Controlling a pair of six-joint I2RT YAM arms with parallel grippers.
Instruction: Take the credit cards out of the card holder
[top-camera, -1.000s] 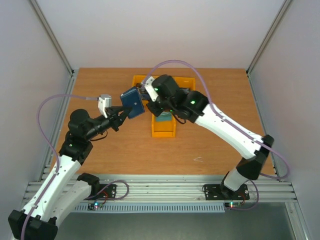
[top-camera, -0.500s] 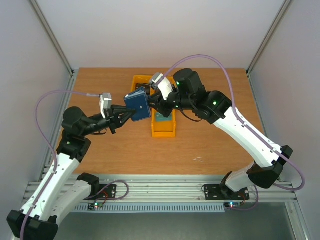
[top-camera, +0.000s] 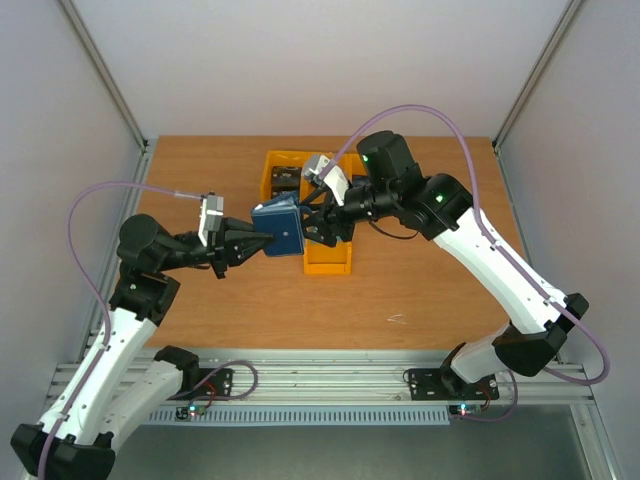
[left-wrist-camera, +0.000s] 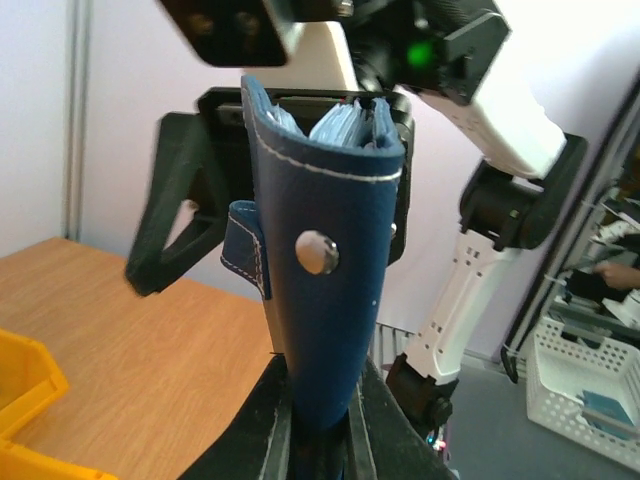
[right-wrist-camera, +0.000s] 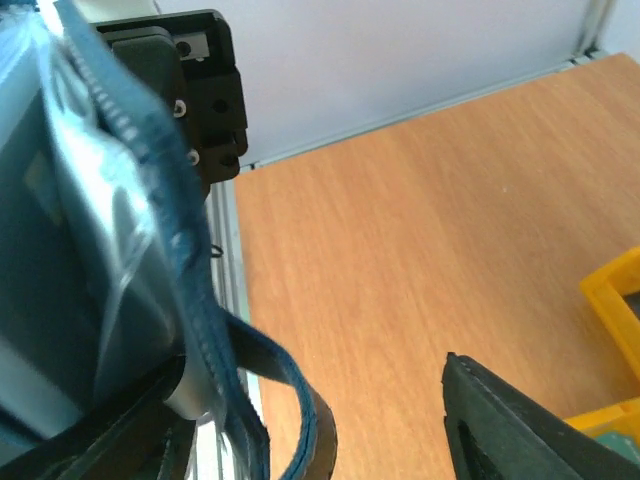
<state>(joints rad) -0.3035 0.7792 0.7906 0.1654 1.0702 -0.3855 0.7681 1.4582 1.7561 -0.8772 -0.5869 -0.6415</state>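
Note:
The card holder (top-camera: 280, 228), navy with a metal snap and a loose closing tab (left-wrist-camera: 245, 243), hangs above the table with my left gripper (top-camera: 262, 238) shut on its lower edge. In the left wrist view it stands upright between the fingers (left-wrist-camera: 320, 400), and pale clear sleeves (left-wrist-camera: 340, 120) fan out at its top. My right gripper (top-camera: 314, 227) is at the holder's open end with its jaws wide apart. In the right wrist view (right-wrist-camera: 310, 395) the sleeves (right-wrist-camera: 100, 210) fill the left side beside one finger. No credit cards can be told apart in the sleeves.
A yellow bin (top-camera: 328, 262) lies on the wooden table under the right gripper, and another yellow bin (top-camera: 278, 165) holding dark items stands behind it. A bin corner (left-wrist-camera: 25, 400) shows in the left wrist view. Grey walls enclose the table.
The right gripper's jaws have opened wide, and its arm has swung right. The left gripper has carried the card holder slightly right and nearer.

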